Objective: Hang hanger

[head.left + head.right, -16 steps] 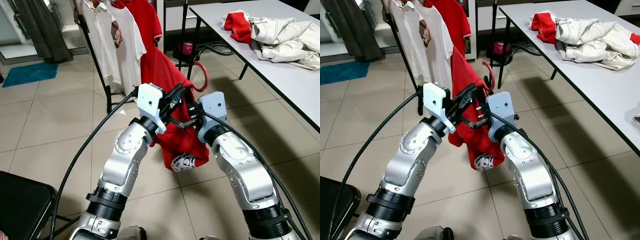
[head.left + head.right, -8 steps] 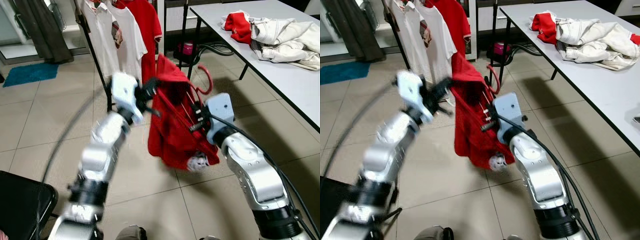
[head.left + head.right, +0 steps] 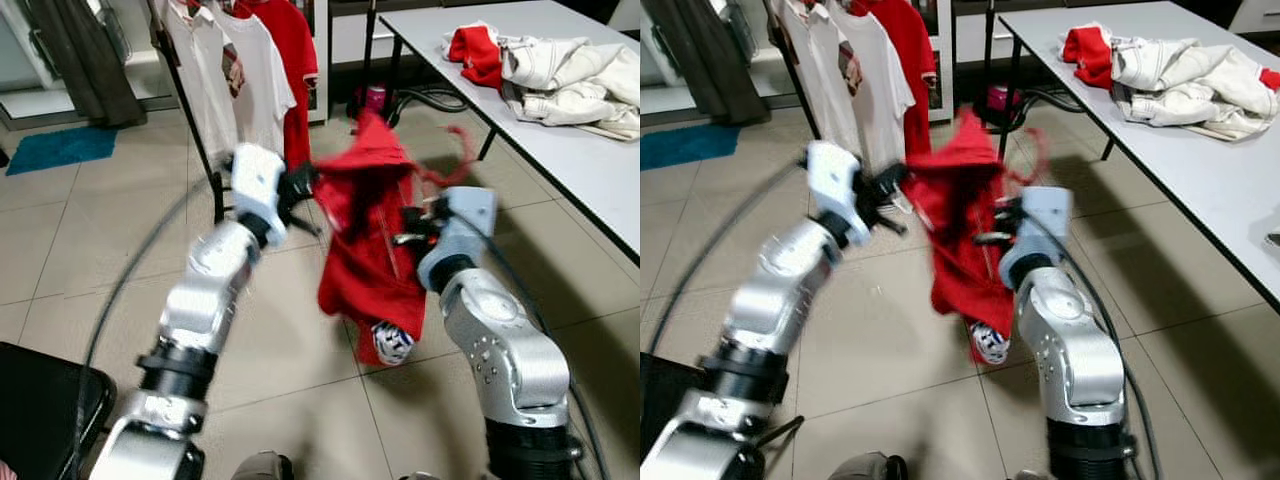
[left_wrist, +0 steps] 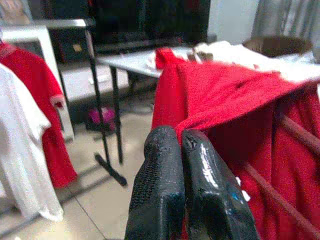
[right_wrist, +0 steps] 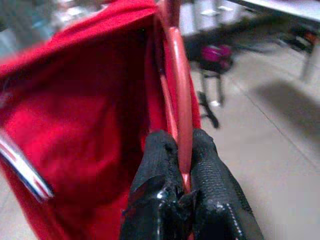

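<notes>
Tiled floor (image 3: 60,250) underfoot, pale and broad. Grey table (image 3: 560,130) off to the right, heaped with white and red clothes (image 3: 540,60). Clothes rack (image 3: 190,110) straight ahead and to the left, hung with white shirts (image 3: 235,85) and a red shirt (image 3: 295,50). Dark curtain (image 3: 85,55) and a blue mat (image 3: 60,147) at far left. Black chair (image 3: 45,415) at the near left corner.

Held up between the two arms, in front of the rack: a red garment (image 3: 375,240) on a red hanger (image 5: 179,90), blurred in the head views, hem drooping toward the floor with a printed patch (image 3: 390,342) at its lowest point. Hanger not yet on the rack, well clear of the rail.

Left gripper (image 4: 181,145) raised to the garment's left shoulder, fingers pressed together on a fold of the red cloth at the edge. Right gripper (image 5: 179,145) up at the garment's right side, fingers (image 5: 210,165) clamped on the hanger's red bar, one either side of it, cloth bunched just behind. Hanger's hook (image 3: 455,150) a red smear above the right wrist, shape too blurred to call.
</notes>
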Robot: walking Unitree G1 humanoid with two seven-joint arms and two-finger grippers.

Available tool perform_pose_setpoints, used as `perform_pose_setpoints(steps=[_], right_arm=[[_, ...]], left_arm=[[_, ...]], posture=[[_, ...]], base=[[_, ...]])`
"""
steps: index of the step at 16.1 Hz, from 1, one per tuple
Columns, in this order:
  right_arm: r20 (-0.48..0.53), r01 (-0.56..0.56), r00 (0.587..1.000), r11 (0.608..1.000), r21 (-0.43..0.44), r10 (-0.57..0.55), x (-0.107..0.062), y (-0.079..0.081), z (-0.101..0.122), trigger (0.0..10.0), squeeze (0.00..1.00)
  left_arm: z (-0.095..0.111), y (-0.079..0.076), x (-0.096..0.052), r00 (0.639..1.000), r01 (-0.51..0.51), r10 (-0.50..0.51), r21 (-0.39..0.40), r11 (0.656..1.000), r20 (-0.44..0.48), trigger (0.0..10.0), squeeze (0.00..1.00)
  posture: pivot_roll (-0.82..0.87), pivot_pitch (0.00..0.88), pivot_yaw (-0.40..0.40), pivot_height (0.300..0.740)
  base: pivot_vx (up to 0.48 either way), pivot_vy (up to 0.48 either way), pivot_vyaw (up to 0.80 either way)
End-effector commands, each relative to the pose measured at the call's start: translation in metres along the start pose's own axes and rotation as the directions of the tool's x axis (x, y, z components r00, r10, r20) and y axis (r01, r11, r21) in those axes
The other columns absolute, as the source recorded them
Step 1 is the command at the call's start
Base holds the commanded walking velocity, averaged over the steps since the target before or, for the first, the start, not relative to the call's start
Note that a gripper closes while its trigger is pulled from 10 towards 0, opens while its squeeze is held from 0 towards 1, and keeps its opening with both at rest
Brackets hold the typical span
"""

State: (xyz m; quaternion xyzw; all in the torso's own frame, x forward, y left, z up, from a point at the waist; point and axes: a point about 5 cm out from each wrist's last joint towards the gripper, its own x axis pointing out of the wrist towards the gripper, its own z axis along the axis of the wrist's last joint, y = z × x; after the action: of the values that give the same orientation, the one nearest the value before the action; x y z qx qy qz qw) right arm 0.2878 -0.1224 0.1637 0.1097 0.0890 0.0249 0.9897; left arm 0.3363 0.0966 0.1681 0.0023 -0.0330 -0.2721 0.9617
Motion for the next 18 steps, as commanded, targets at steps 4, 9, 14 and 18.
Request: perform_pose_setpoints(steps=[4,9,14,18], right_arm=[[0.017,0.297,0.955,0.955,-0.003,-0.296,-0.006,-0.033,0.005,10.0,0.00],[-0.141,0.135,0.974,0.955,-0.265,-0.176,-0.002,-0.030,-0.026,10.0,0.00],[-0.383,-0.371,0.890,0.881,-0.293,0.248,-0.031,0.002,-0.050,10.0,0.00],[-0.416,-0.410,0.863,0.879,-0.245,0.287,-0.039,-0.008,-0.047,10.0,0.00]], left_arm=[[-0.024,-0.009,-0.003,0.993,-0.026,0.025,-0.011,1.000,-0.112,0.0,0.00],[-0.025,-0.024,-0.004,0.993,0.010,-0.016,-0.052,0.999,-0.116,0.0,0.00],[-0.020,-0.008,0.004,0.989,-0.060,0.055,-0.034,0.998,-0.135,0.0,0.00],[-0.016,0.000,0.010,0.987,-0.073,0.071,-0.012,0.997,-0.143,0.0,0.00]], posture=[[0.02,0.044,0.072,0.740],[0.02,0.034,0.071,0.740],[0.02,0.036,0.073,0.740],[0.01,0.042,0.083,0.740]], base=[[0.000,0.000,0.00],[0.000,0.000,0.00],[0.000,0.000,0.00],[0.000,0.000,0.00]])
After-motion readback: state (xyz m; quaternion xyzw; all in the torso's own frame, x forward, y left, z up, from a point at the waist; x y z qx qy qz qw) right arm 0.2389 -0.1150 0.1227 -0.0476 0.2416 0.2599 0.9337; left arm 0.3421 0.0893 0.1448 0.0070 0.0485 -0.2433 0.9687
